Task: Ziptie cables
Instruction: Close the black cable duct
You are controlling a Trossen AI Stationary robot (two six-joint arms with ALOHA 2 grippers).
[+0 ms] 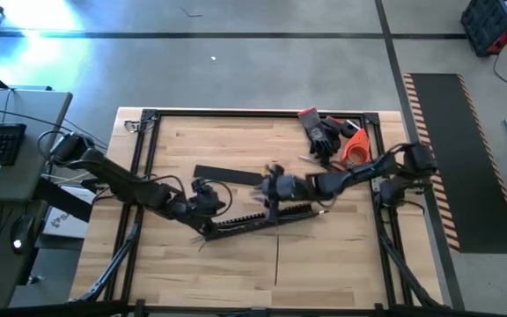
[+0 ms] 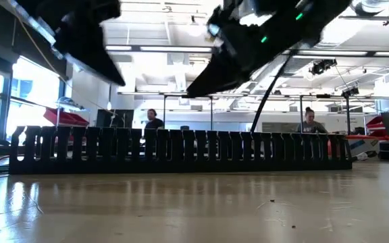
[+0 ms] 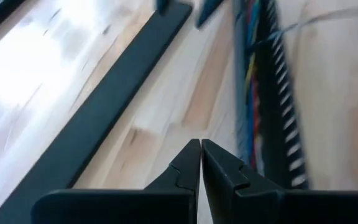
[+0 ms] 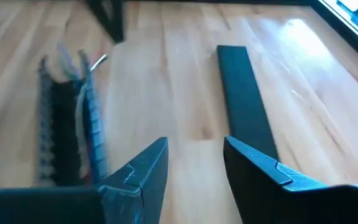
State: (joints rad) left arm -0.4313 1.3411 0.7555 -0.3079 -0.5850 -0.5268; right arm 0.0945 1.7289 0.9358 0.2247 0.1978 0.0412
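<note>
Cables (image 3: 252, 74) lie inside slotted duct (image 1: 262, 214) mid-table. Left gripper (image 3: 201, 152) pinched closed, empty, at duct's left end. Right gripper (image 4: 194, 155) parted, empty, above duct, near flat black strip (image 4: 241, 93). Bare wooden table (image 1: 324, 260) toward front edge. Two people (image 2: 152, 119) behind table.

Overhead down; low level; wrists close; duct (image 2: 181, 150) shared

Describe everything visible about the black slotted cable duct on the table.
The slotted duct is a long, narrow black channel, plastic by its look, with comb-like upright teeth along its side walls. It lies flat on the wooden table near the middle, slightly slanted. Coloured wires run lengthwise inside it. A flat black strip lies apart beside it. Both arms hover close above it.
</note>
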